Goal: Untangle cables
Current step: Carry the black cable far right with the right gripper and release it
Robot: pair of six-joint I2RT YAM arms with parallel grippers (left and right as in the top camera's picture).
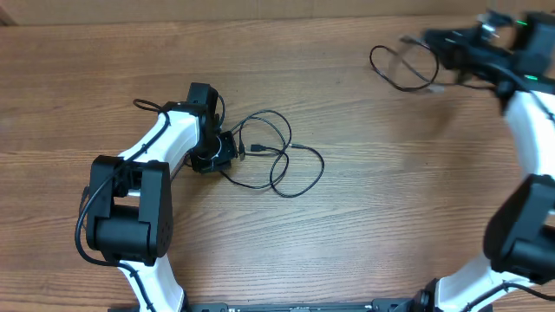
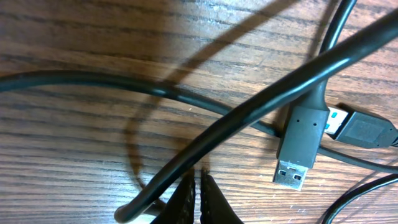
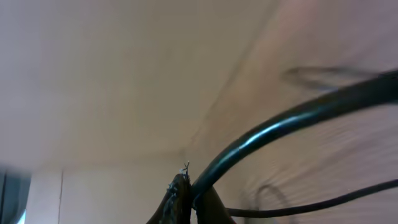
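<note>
**Clerk:** Listing what lies on the desk. First entry?

**Checker:** Cable bunch: thin black cord in loose overlapping loops, lying flat near the middle of the desk, a little toward the left edge.

**Clerk:** Plugs?

**Checker:** Two, seen from the left wrist. A grey plug with its metal end bare lies across a dark plug that shows a blue insert. Both rest on the wood.

**Clerk:** Left gripper?

**Checker:** It sits at the left side of the bunch with its jaws clenched tight, tips together. One strand of the bunch runs past the tips, raised above its own shadow. Whether that strand is pinched, I cannot tell.

**Clerk:** Second entry?

**Checker:** Far cable: a single black loop near the far right corner of the desk, blurred in the overhead view and well apart from the bunch.

**Clerk:** Right gripper?

**Checker:** Its jaws are clamped on the far cable. From the right wrist, the cord curves up and out from between the closed tips.
</note>
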